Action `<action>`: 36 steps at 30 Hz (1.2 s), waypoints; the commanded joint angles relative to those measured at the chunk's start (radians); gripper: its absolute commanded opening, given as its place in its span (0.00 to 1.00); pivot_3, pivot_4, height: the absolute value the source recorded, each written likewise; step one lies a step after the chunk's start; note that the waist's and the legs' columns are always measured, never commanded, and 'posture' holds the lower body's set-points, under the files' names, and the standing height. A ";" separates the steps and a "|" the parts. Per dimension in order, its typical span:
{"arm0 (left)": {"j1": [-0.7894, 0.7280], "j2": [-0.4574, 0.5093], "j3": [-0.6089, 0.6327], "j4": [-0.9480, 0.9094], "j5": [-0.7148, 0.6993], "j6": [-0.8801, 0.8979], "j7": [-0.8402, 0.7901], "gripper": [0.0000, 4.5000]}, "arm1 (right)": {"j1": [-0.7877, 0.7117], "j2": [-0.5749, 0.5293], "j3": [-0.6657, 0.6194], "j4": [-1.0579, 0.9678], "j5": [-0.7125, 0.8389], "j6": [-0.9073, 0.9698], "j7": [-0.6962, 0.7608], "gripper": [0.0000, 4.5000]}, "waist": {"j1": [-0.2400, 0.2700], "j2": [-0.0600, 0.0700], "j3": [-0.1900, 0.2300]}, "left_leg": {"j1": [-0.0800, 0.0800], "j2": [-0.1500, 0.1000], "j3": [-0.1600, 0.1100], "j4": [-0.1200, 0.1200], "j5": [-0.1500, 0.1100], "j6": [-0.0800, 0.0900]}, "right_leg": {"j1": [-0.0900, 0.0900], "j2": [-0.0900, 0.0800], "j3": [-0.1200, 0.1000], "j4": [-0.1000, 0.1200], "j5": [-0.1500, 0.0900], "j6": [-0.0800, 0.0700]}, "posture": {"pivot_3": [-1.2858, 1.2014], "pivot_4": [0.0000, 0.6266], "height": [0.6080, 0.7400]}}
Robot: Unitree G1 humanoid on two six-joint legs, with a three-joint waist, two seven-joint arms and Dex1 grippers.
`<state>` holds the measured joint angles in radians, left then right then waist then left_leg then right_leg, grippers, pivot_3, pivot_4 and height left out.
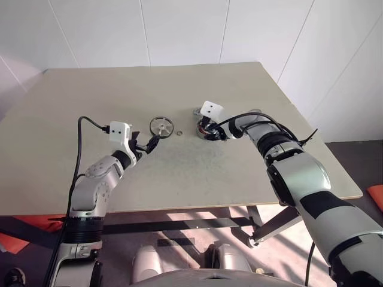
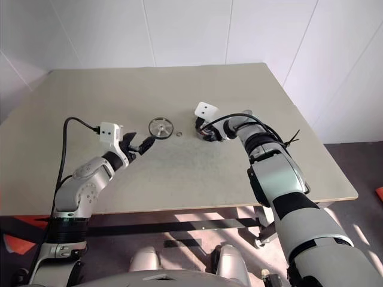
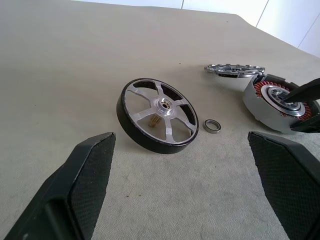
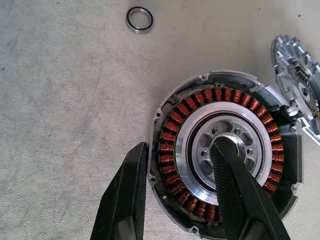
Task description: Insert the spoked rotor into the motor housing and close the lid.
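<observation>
beige table [image 1: 108, 101] set against white panelled walls [image 1: 179, 30]; dark floor [image 1: 353, 155] beyond its right edge, with sunlit patches under the table's metal frame [image 1: 263, 221].

Head pair: looked down over the table [image 1: 179, 179] from above, far.
Left wrist: low, near the spoked rotor [image 3: 157, 116].
Right wrist: close above the motor housing [image 4: 225, 155].
Shared: housing.
</observation>
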<state>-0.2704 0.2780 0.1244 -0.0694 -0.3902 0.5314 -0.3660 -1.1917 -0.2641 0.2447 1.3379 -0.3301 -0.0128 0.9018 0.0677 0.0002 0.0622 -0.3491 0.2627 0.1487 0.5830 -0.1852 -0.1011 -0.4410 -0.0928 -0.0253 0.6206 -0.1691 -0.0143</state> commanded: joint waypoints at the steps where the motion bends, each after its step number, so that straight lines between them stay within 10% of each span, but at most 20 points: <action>1: -0.020 0.014 0.013 -0.034 -0.001 -0.008 -0.001 1.00 | 0.015 -0.029 -0.015 -0.021 0.020 0.017 0.076 0.41 | 0.002 0.000 0.000 | 0.000 0.000 0.000 0.000 0.000 0.000 | 0.000 0.000 0.000 0.000 0.000 0.000 | 0.52 0.00 1.00; 12: -0.019 0.005 -0.006 -0.023 0.002 -0.007 -0.006 1.00 | 0.134 -0.076 0.004 -0.263 0.071 0.070 0.304 0.41 | 0.004 0.000 0.000 | -0.001 0.000 0.000 -0.001 -0.001 0.002 | 0.000 0.000 -0.001 -0.002 -0.001 -0.001 | 0.52 0.00 1.00; 36: -0.009 0.015 0.004 -0.036 0.000 -0.004 0.000 1.00 | 0.208 -0.057 0.070 -0.303 0.045 0.097 0.261 0.37 | 0.001 -0.003 -0.005 | 0.007 0.000 0.000 -0.001 -0.001 0.001 | 0.009 0.000 -0.001 -0.002 -0.001 0.000 | 0.52 0.00 1.00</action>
<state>-0.2714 0.2867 0.1169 -0.0662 -0.3876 0.5324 -0.3657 -1.0242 -0.3230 0.2713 1.0198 -0.2731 0.0556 1.1020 0.0692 -0.0025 0.0569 -0.3423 0.2631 0.1485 0.5812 -0.1861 -0.1001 -0.4324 -0.0926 -0.0263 0.6175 -0.1704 -0.0147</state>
